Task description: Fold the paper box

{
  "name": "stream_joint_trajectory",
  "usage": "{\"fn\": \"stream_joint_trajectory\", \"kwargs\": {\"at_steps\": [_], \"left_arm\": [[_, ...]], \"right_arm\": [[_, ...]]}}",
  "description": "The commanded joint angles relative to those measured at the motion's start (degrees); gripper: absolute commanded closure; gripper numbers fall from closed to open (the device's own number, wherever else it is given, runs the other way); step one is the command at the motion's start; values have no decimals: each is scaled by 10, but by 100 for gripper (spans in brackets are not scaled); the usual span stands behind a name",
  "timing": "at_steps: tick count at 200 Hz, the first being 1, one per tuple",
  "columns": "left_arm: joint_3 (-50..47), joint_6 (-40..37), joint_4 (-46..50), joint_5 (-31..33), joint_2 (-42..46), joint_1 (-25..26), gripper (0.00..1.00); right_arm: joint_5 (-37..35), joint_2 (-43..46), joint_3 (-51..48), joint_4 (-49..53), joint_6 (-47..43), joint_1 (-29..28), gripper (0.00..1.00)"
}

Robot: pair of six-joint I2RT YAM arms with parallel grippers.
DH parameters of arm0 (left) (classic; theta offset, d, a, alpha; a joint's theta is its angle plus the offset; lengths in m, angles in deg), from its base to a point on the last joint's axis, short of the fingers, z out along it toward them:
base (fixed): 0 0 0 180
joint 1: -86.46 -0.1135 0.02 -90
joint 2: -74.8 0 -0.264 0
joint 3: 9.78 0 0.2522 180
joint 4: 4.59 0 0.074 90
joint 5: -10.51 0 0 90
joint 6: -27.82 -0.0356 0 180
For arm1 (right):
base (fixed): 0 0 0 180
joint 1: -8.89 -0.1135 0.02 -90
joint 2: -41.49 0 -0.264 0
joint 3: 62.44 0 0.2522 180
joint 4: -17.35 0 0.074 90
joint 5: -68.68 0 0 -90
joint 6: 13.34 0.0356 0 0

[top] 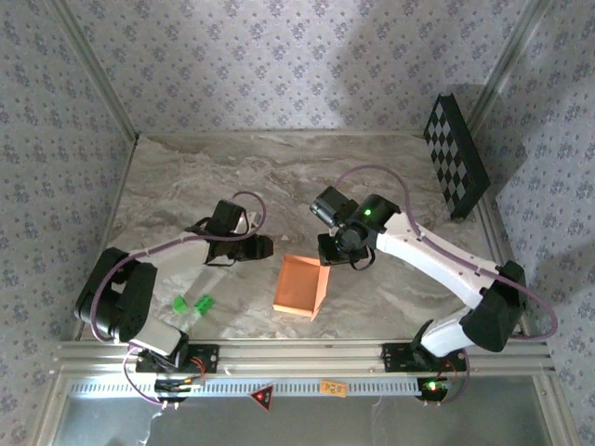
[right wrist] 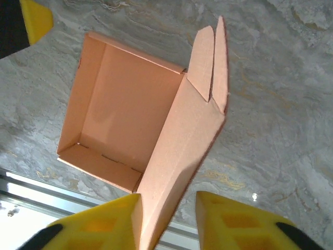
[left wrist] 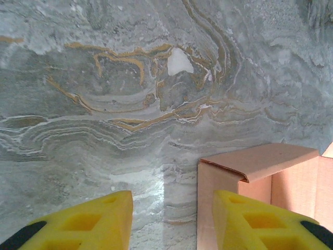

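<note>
The paper box (top: 299, 286) is sitting at the middle of the table (top: 232, 177), tray open upward and its long lid flap (right wrist: 179, 146) standing raised. The right gripper (right wrist: 166, 200) is straddling that flap with its jaws partly apart. The card is lying against one finger and a gap is showing at the other, so there is no clamp. The left gripper (left wrist: 171, 224) is hovering half-open and empty beside a box corner. Judgement: the card is light, thin, easily creased and likely to slide, so it is best pinched flat across the flap.
</note>
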Motion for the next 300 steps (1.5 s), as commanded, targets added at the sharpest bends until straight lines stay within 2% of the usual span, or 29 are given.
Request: {"fn": "stream_joint_trajectory", "kwargs": {"at_steps": [1, 25, 58, 91, 115, 141, 174, 191, 212, 236, 242, 256, 300], "left_arm": [[12, -14, 17, 12, 27, -9, 55], [7, -20, 28, 20, 50, -16, 55], [6, -44, 58, 45, 92, -31, 55], [9, -74, 92, 58, 137, -55, 55], [9, -96, 108, 68, 170, -68, 55], [15, -117, 126, 79, 198, -75, 55], [20, -132, 146, 89, 227, -81, 39], [19, -137, 148, 92, 237, -85, 31], [23, -140, 149, 86, 241, -87, 28], [33, -148, 152, 67, 236, -87, 27], [34, -150, 152, 61, 234, -86, 27], [40, -158, 151, 49, 230, -86, 27], [49, -194, 139, 21, 213, -75, 27]], "right_arm": [[4, -14, 11, 19, 5, -2, 79], [-25, -34, 51, 63, -54, 3, 94], [-64, -72, 112, 94, -204, 6, 100], [-124, -122, 180, 110, -398, -4, 100], [-116, -157, 210, 97, -575, -6, 100], [-105, -216, 277, 102, -727, -7, 100], [-89, -301, 365, 104, -855, -8, 100], [-75, -336, 404, 98, -881, -4, 99], [-45, -359, 452, 109, -883, 3, 93], [-4, -336, 461, 96, -854, 16, 77], [4, -326, 455, 89, -845, 20, 70], [14, -294, 427, 64, -816, 30, 60], [82, -160, 277, -50, -672, 89, 49]]}}
